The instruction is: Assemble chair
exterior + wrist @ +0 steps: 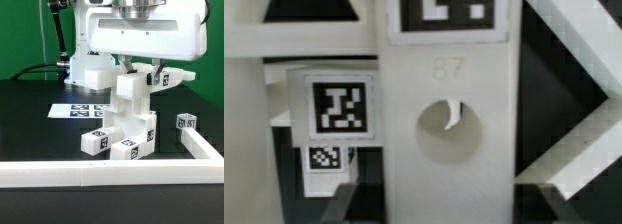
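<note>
i watch the tool [140, 72] closed around a part of the half-built chair [125, 128] on the bench [30, 120], with one loose cube [185, 121] nearby, not yet joined.

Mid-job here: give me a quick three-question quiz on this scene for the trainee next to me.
1. True or false: the small tagged cube lies apart from the stacked chair parts, toward the exterior view's right.
2. Multiple choice: the marker board is A) lying flat on the table, to the exterior view's left of the stack; B) held in the jaws; C) standing upright on the cube.
3. Fill in: the gripper is closed around one of the ___.

Key: 1 true; 2 A; 3 stacked chair parts.
</note>
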